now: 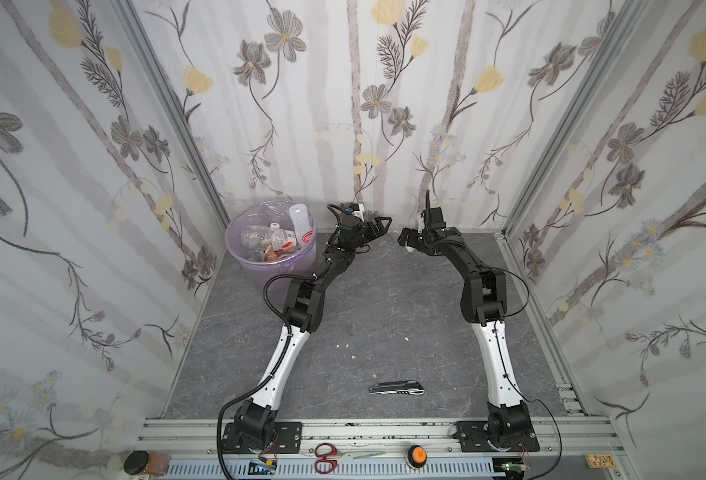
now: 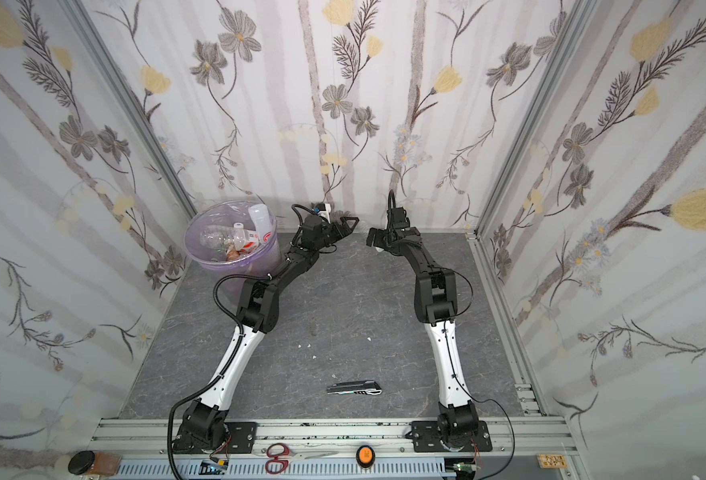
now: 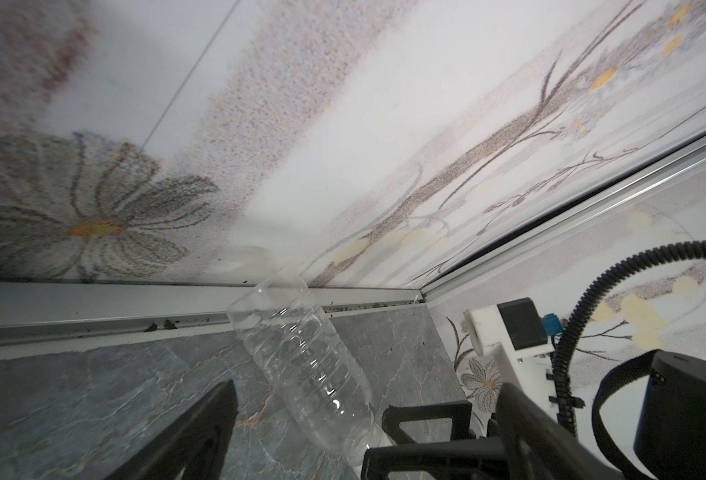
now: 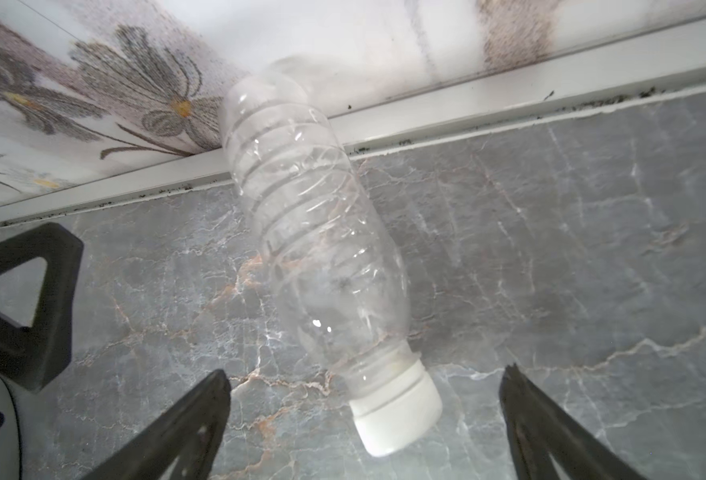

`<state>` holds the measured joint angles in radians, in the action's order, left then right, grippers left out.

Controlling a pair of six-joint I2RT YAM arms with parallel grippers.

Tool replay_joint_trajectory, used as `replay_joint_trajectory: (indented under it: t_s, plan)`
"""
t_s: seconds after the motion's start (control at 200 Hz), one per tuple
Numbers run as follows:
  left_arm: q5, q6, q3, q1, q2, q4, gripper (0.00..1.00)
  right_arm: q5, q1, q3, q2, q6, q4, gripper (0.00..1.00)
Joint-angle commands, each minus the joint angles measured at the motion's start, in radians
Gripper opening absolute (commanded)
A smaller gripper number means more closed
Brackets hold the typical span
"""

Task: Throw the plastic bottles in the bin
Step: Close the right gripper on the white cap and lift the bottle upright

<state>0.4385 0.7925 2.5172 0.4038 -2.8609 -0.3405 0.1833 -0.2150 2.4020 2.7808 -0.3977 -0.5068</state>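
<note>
Lavender-lined bin (image 1: 255, 270), at 10 o'clock on the tabletop (image 1: 384, 316), holds several bottles (image 1: 278, 241). Left gripper (image 1: 382, 227) and right gripper (image 1: 404, 240), both spread wide and empty, flank a clear ribbed bottle (image 4: 314, 249) at 12 o'clock, apparently to pick it up. It lies against the back rail (image 4: 467, 104), white cap (image 4: 397, 411) towards the right gripper.

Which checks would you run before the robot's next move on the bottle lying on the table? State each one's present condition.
1. Clear ribbed plastic bottle with white cap lies free on the grey marbled table: ok.
2. Right pincer open, facing the cap end: ok.
3. Left pincer open and empty: ok.
4. Round translucent bin with lavender liner has room left: cannot tell.
5. Grey folding knife away from both pincers: ok.
</note>
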Motion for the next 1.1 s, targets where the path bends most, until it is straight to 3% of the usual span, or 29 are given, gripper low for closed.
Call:
replay_joint_trajectory:
  t_s: [0.0, 0.255, 0.4, 0.58, 0.729, 1.094]
  plan:
    - [0.011, 0.008, 0.009, -0.001, -0.001, -0.037, 1.0, -0.046, -0.007, 0.023, 0.007, 0.033, -0.018, 1.0]
    - [0.019, 0.008, 0.016, -0.003, 0.003, -0.037, 1.0, -0.007, -0.01, 0.051, 0.027, 0.043, -0.035, 0.99]
    - [0.026, 0.007, 0.016, -0.004, 0.007, -0.037, 1.0, 0.009, -0.01, 0.108, 0.059, 0.049, -0.078, 0.87]
    - [0.033, 0.01, 0.016, -0.003, 0.007, -0.036, 1.0, -0.014, -0.014, 0.109, 0.059, 0.056, -0.085, 0.82]
    - [0.036, 0.005, 0.017, -0.003, 0.011, -0.039, 1.0, -0.037, -0.021, 0.109, 0.056, 0.076, -0.112, 0.68]
    - [0.049, 0.005, 0.016, -0.008, 0.017, -0.043, 1.0, -0.066, -0.04, 0.118, 0.057, 0.142, -0.145, 0.57]
